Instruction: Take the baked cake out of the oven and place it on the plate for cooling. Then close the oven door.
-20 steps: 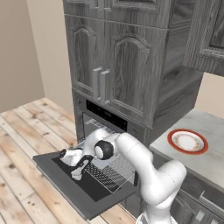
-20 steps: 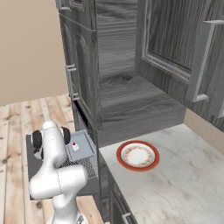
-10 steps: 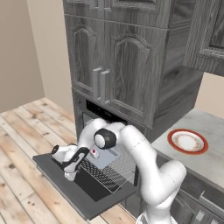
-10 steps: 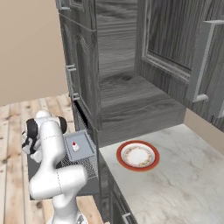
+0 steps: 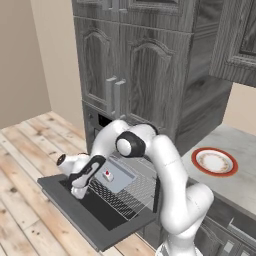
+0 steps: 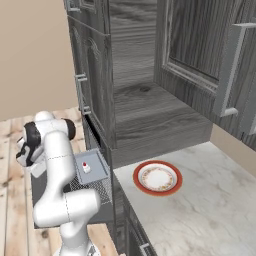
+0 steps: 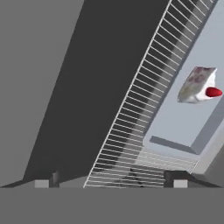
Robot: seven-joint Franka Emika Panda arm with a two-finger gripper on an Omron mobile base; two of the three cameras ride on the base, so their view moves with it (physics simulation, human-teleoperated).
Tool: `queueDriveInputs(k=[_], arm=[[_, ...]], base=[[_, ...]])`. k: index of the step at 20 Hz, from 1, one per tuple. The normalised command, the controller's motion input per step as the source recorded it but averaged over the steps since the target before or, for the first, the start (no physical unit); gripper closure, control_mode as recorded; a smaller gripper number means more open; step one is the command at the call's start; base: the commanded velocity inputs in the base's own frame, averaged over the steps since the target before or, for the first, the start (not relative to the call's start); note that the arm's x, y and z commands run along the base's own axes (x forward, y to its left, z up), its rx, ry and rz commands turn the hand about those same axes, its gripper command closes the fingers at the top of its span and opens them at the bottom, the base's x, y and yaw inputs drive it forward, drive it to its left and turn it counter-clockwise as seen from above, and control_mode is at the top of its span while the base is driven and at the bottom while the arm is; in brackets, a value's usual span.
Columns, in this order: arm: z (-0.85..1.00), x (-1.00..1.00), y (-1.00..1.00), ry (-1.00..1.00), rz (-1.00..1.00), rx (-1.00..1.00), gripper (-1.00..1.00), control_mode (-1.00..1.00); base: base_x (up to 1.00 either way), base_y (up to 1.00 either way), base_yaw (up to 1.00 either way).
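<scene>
Floor (image 5: pixel 25 150): pale wood planks, left side. Oven door (image 5: pixel 75 210): flat dark grey panel, folded down level, black glass in the middle. Wire rack (image 5: pixel 127 197) is pulled out over the door, thin silver bars. Grey flat tray (image 5: pixel 120 176) with low walls sits on the rack. Cake (image 5: pixel 107 175) is on the tray: small white wedge, red cherry on top.

Gripper (image 5: pixel 80 189) hangs over the door glass, just left of the tray, apart from the cake. Jaws wide, nothing between them, touching nothing; in the hand view the fingertips (image 7: pixel 42 181) sit far apart at the bottom edge, with the rack edge (image 7: pixel 131 109) running between them and the cake (image 7: pixel 199 85) off to the upper right.

Oven (image 5: pixel 97 120) front is a dark strip under tall grey wood-grain cabinet doors (image 5: pixel 125 75) with arched panels. The white arm's elbow (image 5: pixel 131 145) arches over the back of the tray. Right: marbled grey counter (image 5: pixel 240 185), round plate (image 5: pixel 215 161) with red-orange rim and cream centre on it, well apart from the cake. Same plate (image 6: pixel 157 177) in the right base view, near the counter's front-left corner.
</scene>
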Motion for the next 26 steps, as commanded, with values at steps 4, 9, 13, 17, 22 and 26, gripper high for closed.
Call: queueDriveInputs(k=[4, 9, 13, 17, 22, 26], arm=[[0.48, 0.04, -0.15, 0.0, -0.17, 0.02, -1.0, -1.0], [0.06, 0.2, -0.07, 0.0, -0.17, 0.0, -1.0, -1.0], [0.0, 0.29, -0.07, 0.0, -0.17, 0.0, -1.0, -1.0], [0.0, 0.46, -0.17, 0.0, -0.17, 0.0, -1.0, -1.0], [-0.01, 0.42, -0.21, 0.0, -0.14, 0.0, -1.0, -1.0], [-0.14, 0.35, -0.14, 0.0, -0.1, 0.0, -1.0, -1.0]], base=[[0.0, 0.0, 0.0], [0.0, 0.0, 0.0], [0.0, 0.0, 0.0], [0.0, 0.0, 0.0], [0.0, 0.0, 0.0], [0.0, 0.0, 0.0]])
